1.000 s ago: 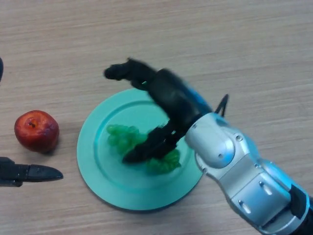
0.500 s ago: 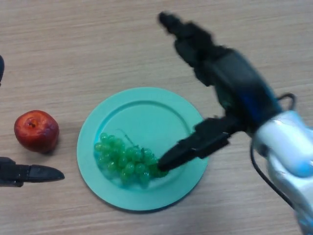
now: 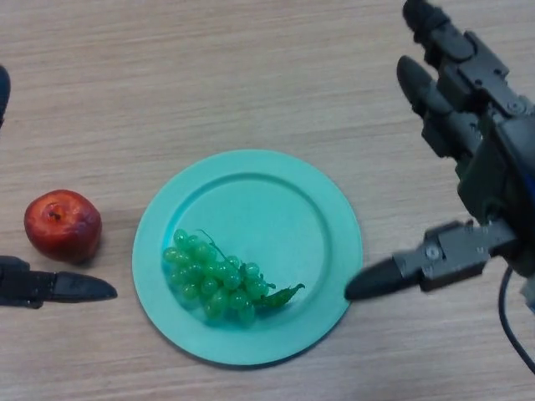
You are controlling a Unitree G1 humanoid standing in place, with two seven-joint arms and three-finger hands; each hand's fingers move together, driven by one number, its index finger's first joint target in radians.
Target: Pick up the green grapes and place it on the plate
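A bunch of green grapes (image 3: 219, 275) lies on the lower left part of a teal plate (image 3: 276, 200) in the middle of the wooden table. My right hand (image 3: 481, 167) is open and empty at the right of the plate, its thumb tip just off the plate's right rim and its fingers stretched toward the far side. My left hand (image 3: 50, 286) shows only at the left edge, low, pointing right, apart from the plate.
A red apple (image 3: 63, 224) sits on the table left of the plate, just above my left hand. The table (image 3: 209, 75) is light wood.
My right hand has let go of the grapes and pulled back to the right, off the plate. The grapes have settled on the plate's lower left. The left hand has stayed put.
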